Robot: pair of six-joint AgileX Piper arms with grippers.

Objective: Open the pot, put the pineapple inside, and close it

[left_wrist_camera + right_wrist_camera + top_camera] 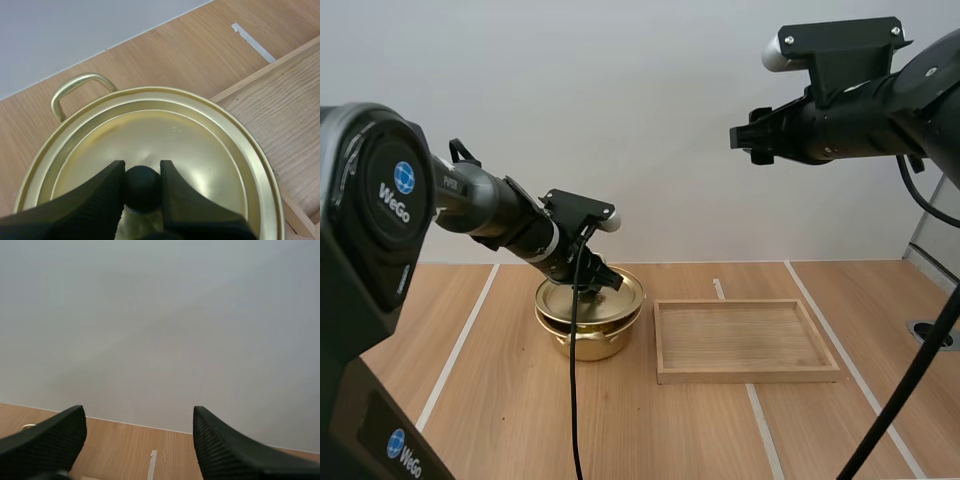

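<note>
A light wooden table [670, 430] crossed by pale tape lines [460, 345] runs back to a plain grey-white wall [650, 120]. On the left arm's dark housing, white lettering reads "WeGo" [392, 207] under a round blue emblem, and the same word shows again on the housing's low near edge. A round golden metal pot [588, 340] stands on the table just left of a shallow rectangular wooden tray [745, 372], with its golden lid [200, 150] held just above it. The left gripper [142, 175] pinches the lid's black round knob [142, 189] between its fingertips. The right gripper [139, 437] hangs high above the table, facing the wall, with its fingers spread wide.
</note>
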